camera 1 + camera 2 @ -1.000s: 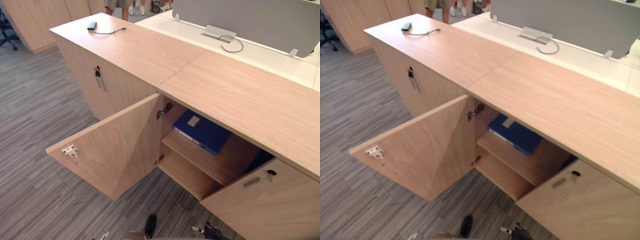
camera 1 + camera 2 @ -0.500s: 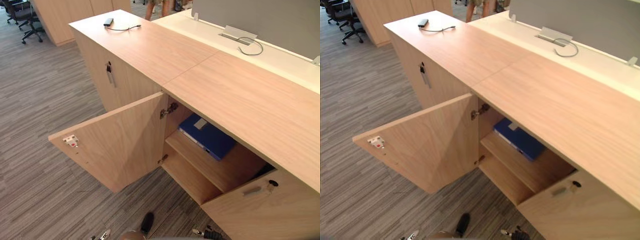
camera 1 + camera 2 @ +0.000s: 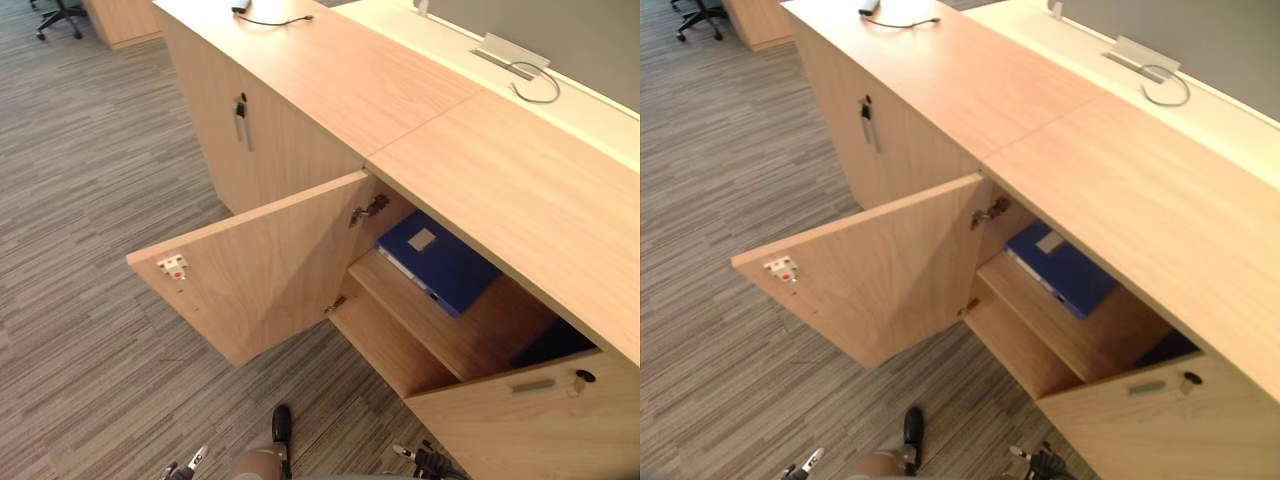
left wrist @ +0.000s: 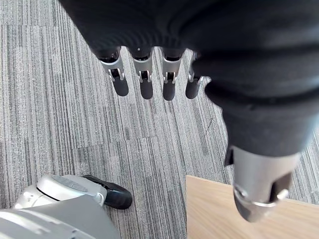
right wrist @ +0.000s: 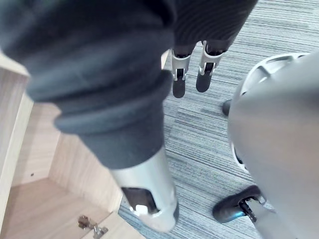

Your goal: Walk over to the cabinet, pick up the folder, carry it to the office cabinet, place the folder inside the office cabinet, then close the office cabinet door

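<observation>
Blue folder [image 3: 440, 262] with a pale label on its cover, lying flat on the upper shelf [image 3: 480, 332] inside the light-wood office cabinet [image 3: 500, 180], partly tucked under its top. Left door [image 3: 265, 270] swung wide open; right door [image 3: 530, 425] shut.

- No writing can be read anywhere.
- The blue folder [image 3: 447, 272] bears a small pale label [image 3: 421, 239], seemingly blank, though too small to be sure.
- The door [image 3: 275, 275] has a white catch [image 3: 172, 267] with red marks, no letters.
</observation>
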`<state>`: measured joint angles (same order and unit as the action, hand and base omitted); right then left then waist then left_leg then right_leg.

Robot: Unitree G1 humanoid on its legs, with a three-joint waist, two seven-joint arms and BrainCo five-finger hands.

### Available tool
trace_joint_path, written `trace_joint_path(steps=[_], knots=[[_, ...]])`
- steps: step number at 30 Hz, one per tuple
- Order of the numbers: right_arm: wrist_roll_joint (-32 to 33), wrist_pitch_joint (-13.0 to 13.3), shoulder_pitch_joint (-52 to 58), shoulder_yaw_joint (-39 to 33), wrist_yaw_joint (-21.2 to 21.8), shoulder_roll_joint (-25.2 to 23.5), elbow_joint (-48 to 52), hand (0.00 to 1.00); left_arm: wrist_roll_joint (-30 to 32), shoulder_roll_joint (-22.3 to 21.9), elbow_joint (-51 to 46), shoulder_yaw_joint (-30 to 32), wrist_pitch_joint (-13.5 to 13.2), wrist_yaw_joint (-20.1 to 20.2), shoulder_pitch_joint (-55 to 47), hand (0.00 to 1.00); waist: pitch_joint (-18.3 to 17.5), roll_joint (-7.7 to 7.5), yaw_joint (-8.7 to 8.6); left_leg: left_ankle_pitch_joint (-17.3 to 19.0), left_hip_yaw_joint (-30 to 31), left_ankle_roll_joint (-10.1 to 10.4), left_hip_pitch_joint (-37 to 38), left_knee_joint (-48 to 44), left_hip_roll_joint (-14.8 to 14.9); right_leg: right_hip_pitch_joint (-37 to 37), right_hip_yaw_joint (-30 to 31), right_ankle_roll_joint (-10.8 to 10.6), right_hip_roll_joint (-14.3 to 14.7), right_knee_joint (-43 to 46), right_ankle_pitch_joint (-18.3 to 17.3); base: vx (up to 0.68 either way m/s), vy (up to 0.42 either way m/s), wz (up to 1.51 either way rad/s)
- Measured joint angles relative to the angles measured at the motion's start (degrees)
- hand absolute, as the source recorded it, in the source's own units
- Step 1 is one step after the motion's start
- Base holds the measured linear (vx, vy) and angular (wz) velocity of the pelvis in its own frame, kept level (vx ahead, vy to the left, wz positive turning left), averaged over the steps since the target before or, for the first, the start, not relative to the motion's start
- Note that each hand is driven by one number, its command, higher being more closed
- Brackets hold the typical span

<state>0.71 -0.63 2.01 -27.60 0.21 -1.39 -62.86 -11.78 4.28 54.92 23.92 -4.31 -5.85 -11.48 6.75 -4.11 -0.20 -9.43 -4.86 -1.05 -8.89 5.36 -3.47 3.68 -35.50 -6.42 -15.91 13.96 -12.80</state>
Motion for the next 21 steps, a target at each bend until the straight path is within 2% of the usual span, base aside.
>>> trace_joint_path(steps=[2, 4, 7, 11, 13, 18, 21], knots=[[0.37, -0.01, -0.1, -0.33, -0.37, -0.08, -0.21, 0.0, 0.04, 0.21, 0.54, 0.0, -0.03, 0.05, 0.33, 0.0, -0.04, 0.33, -0.44, -0.75, -0.27, 0.52, -0.43, 0.01, 1.05, 0.24, 0.27, -0.93, 1.79, -2.61, 1.92, -0.05, -0.076, -0.14], [0.39, 0.0, 0.71, -0.52, -0.48, 0.22, -0.38, 0.0, 0.56, -0.81, 0.86, 0.1, 0.1, 0.03, 0.15, 0.0, -0.59, 1.28, -0.46, -1.11, -0.87, 1.0, -0.17, 0.01, 2.03, 0.89, 0.67, -0.56, 3.05, -4.8, 2.84, -0.03, -0.105, -0.27], [0.3, -0.01, 2.11, -0.37, -0.45, 0.92, -0.17, 0.0, 0.92, -1.6, -0.92, 0.07, 0.08, 0.02, 0.69, 0.0, -0.79, 1.55, -0.42, -0.85, -0.82, 0.68, 0.69, 0.01, 1.66, 2.27, 0.46, -0.53, 3.02, -5.32, 2.84, 0.03, -0.065, 0.03], [0.08, -0.01, 2.08, 1.11, -0.39, 0.92, 0.24, 0.0, 3.29, -1.44, -8.89, -0.45, 0.0, -0.3, 0.63, 0.0, -0.69, 1.46, -0.27, -0.15, -0.84, 0.21, 2.46, 0.02, 0.8, 3.71, 1.03, -0.1, 2.18, -4.5, 2.81, 0.04, -0.007, 0.03], [0.09, -0.01, 2.03, 2.55, -0.27, 0.79, 0.34, 0.0, 5.45, -0.16, -13.58, -0.44, -0.02, -0.66, 0.62, 0.0, -0.71, 1.42, -0.19, 0.99, -1.28, 0.3, 3.99, 0.03, 0.69, 4.5, 1.51, 0.46, 2.02, -3.52, 2.85, 0.03, 0.007, -0.09], [0.05, -0.07, 2.02, 3.01, -0.23, 0.77, 0.33, 0.0, 10.35, 4.29, -18.1, 1.2, 0.23, -2.19, 2.05, 0.0, -0.9, 1.32, -0.35, 2.63, -2.41, 0.03, 6.22, 0.04, 1.13, 5.35, 3.53, 1.49, 1.97, -2.43, 3.13, 0.02, 0.001, -0.16], [-0.13, -0.3, 2.02, 4.28, -0.1, 1.0, 0.24, 0.0, 12.28, 8.61, -18.86, 4.83, 0.52, -3.35, 5.31, 0.0, -1.14, 0.94, -0.41, 3.26, -3.34, 0.45, 7.09, 0.04, 1.75, 5.35, 4.58, 1.57, 2.24, -2.07, 3.2, 0.02, -0.01, -0.17]])
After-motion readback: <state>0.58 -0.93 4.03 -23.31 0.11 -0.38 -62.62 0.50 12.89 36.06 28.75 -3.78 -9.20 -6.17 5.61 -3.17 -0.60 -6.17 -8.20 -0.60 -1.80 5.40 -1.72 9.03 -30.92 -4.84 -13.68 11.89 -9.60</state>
